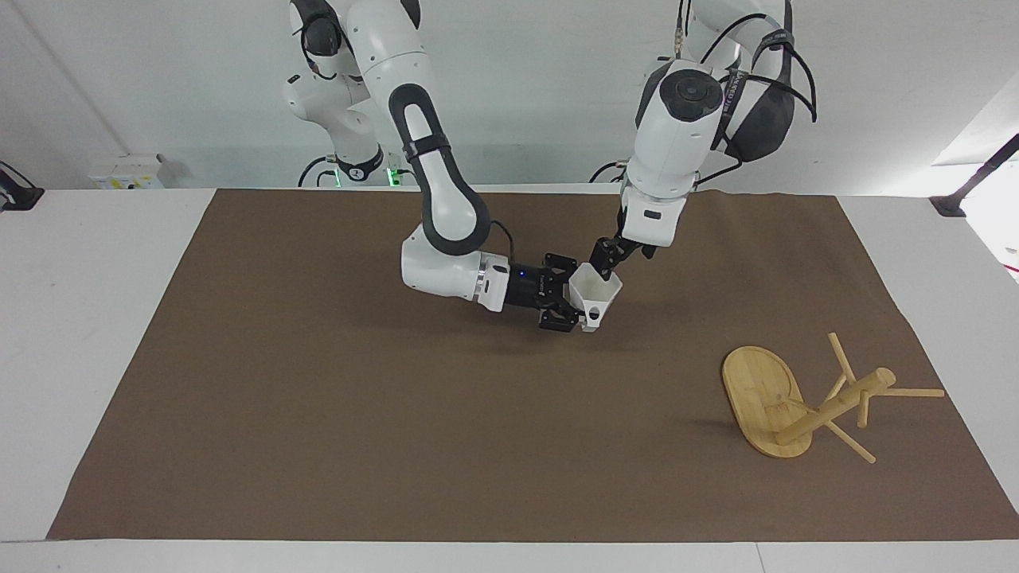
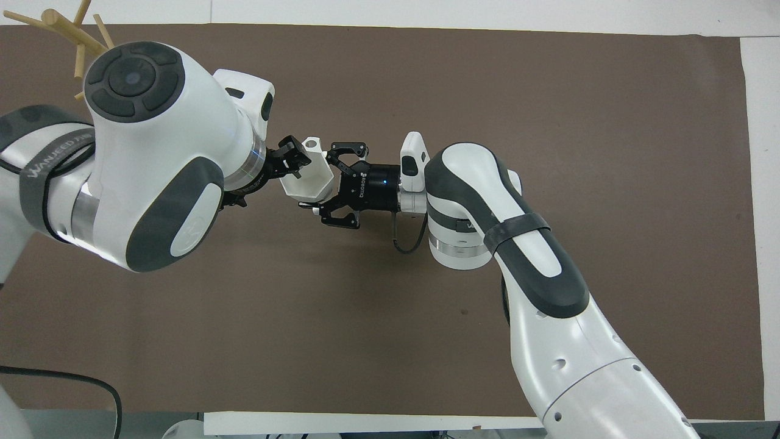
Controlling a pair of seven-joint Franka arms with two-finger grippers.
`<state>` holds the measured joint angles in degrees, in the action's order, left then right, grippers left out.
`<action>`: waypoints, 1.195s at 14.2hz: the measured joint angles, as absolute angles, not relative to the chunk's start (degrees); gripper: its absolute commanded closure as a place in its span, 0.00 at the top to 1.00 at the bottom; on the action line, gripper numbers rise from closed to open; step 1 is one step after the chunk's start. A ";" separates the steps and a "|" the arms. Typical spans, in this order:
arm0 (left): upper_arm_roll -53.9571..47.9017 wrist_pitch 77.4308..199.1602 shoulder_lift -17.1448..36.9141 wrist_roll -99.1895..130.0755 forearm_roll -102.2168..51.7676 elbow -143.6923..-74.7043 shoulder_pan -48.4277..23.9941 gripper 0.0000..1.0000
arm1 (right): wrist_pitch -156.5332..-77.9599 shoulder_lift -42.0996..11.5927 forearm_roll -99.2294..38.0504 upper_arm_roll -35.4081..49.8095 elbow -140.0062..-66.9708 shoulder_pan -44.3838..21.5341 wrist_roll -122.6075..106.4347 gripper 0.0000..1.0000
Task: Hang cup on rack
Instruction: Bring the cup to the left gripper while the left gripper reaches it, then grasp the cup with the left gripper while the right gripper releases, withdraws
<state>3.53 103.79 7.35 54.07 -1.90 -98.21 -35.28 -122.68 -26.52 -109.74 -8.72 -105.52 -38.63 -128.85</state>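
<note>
The white faceted cup (image 1: 599,293) hangs above the middle of the brown mat, mouth tilted toward the left arm's end. My right gripper (image 1: 573,302) is shut on its lower body from the side. In the overhead view the cup (image 2: 308,181) sits between both hands, with the right gripper (image 2: 327,186) on its body. My left gripper (image 1: 607,260) is open and has come down at the cup's rim; in the overhead view the left gripper (image 2: 292,163) straddles the rim. The bamboo rack (image 1: 800,402) stands toward the left arm's end.
The brown mat (image 1: 318,398) covers most of the white table. In the overhead view the left arm's bulky wrist (image 2: 158,146) hides the rack's base, and only the rack's pegs (image 2: 70,30) show at the top corner.
</note>
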 measured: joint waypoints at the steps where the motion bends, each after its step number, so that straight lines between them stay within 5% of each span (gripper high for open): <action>1: 3.53 104.66 7.37 54.28 -2.07 -99.15 -35.32 0.30 | -122.68 -26.52 -109.75 -8.72 -105.52 -38.63 -128.85 0.38; 2: 3.53 105.52 7.38 54.64 -2.61 -100.00 -35.34 0.09 | -122.68 -26.52 -109.75 -8.73 -105.52 -38.63 -128.85 0.38; 4: 3.55 107.18 7.38 54.76 -3.59 -101.02 -35.35 0.00 | -122.68 -26.52 -109.75 -8.73 -105.52 -38.63 -128.86 0.38; 10: 3.59 110.07 7.38 54.14 -4.37 -101.79 -35.46 0.00 | -122.65 -26.54 -109.72 -8.69 -105.47 -38.75 -129.44 0.50; 11: 3.60 110.10 7.38 54.02 -4.37 -101.82 -35.47 0.00 | -122.65 -26.54 -109.72 -8.69 -105.48 -38.75 -129.45 0.60; 12: 3.60 110.12 7.38 54.01 -4.37 -101.82 -35.48 0.00 | -122.65 -26.54 -109.72 -8.70 -105.48 -38.75 -129.45 0.99; 17: 4.37 112.95 7.38 56.54 -4.80 -102.05 -34.46 0.00 | -122.75 -26.59 -109.98 -9.07 -105.52 -37.32 -129.45 1.00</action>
